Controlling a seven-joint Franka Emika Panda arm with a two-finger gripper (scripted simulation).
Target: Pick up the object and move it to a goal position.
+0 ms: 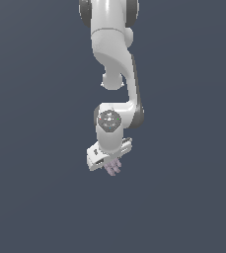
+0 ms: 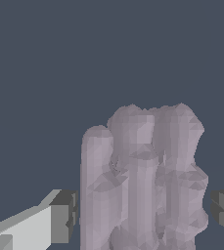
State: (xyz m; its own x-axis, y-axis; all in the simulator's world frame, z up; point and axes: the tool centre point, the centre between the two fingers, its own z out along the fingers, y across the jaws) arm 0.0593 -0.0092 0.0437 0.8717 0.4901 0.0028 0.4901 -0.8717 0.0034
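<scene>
The object (image 2: 143, 185) is a small pale lilac-pink bundle of parallel ridged strips. In the wrist view it fills the space between my gripper's (image 2: 145, 212) two dark pads (image 2: 64, 215). A thin slit of background shows between each pad and the object, so the jaws stand open around it without touching. In the exterior view the object (image 1: 113, 169) pokes out just below the white hand of the gripper (image 1: 109, 164), which points down and is slightly tilted. The fingertips themselves are hidden there.
A uniform dark blue-grey background surrounds everything in both views. The white arm (image 1: 115, 54) comes down from the top middle of the exterior view. No other object, container or edge shows.
</scene>
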